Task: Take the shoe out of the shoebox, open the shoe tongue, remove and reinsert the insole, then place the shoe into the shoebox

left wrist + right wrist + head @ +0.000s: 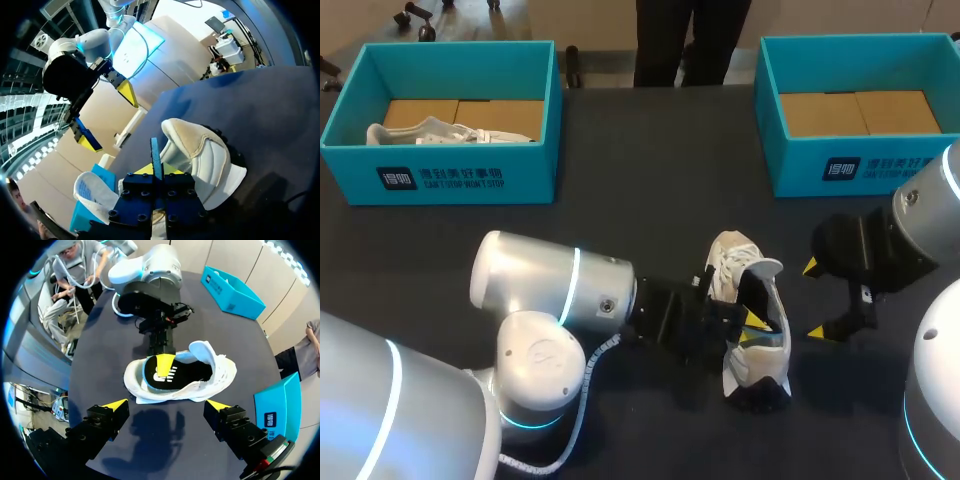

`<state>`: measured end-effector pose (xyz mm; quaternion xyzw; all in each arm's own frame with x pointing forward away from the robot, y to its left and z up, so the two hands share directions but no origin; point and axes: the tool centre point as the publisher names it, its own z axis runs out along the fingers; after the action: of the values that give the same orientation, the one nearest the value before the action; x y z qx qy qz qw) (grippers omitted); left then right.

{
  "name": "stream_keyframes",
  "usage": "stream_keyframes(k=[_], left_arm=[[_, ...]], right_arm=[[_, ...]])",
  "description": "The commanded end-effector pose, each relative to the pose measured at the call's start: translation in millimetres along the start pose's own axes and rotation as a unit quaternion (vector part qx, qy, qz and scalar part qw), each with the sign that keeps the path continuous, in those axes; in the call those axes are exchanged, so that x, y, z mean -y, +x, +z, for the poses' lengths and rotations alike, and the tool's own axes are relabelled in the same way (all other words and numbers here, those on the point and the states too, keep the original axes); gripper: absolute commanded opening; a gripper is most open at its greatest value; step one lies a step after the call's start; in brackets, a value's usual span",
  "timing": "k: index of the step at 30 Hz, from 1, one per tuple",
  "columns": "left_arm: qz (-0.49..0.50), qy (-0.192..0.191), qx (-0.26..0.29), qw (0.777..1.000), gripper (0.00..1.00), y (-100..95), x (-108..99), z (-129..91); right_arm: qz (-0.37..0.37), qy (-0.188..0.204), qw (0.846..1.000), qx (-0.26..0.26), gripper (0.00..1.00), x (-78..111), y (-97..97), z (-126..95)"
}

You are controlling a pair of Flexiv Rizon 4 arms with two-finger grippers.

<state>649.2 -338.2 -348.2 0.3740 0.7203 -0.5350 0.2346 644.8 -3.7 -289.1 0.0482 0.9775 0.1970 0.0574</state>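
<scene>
The white shoe stands upright on the dark table, between the two arms and well apart from both blue boxes. The left gripper has one yellow finger inside the shoe on the black insole, and its fingers are clamped on the shoe's side wall. The right gripper hangs just beside the shoe, fingers spread wide and holding nothing. A second white shoe lies in the left box.

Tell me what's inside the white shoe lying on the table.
A dark insole with a pale print shows, and the left gripper reaches in over the white shoe's side wall. Toward the toe, the shoe's own upper covers the inside.
</scene>
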Motion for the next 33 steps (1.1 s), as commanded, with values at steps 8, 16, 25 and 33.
stream_keyframes(k=[8, 16, 25, 33], left_arm=[[-0.007, 0.006, 0.011, 1.0, 0.87, -15.6, 19, -14], [-0.013, 0.008, 0.018, 1.0, 0.81, -25.5, 27, -21], [-0.021, 0.017, 0.028, 0.999, 0.77, -36.1, 38, -26], [-0.02, 0.009, 0.01, 1.0, 0.7, -33.4, 35, -16]], right_arm=[[0.0, -0.001, 1.0, 0.001, 1.0, 1.0, 1.4, 0], [0.0, -0.001, 1.0, 0.001, 1.0, 1.0, 1.4, 0], [0.0, -0.001, 1.0, 0.001, 1.0, 1.0, 1.4, 0], [0.0, -0.001, 1.0, 0.001, 1.0, 1.0, 1.4, 0]])
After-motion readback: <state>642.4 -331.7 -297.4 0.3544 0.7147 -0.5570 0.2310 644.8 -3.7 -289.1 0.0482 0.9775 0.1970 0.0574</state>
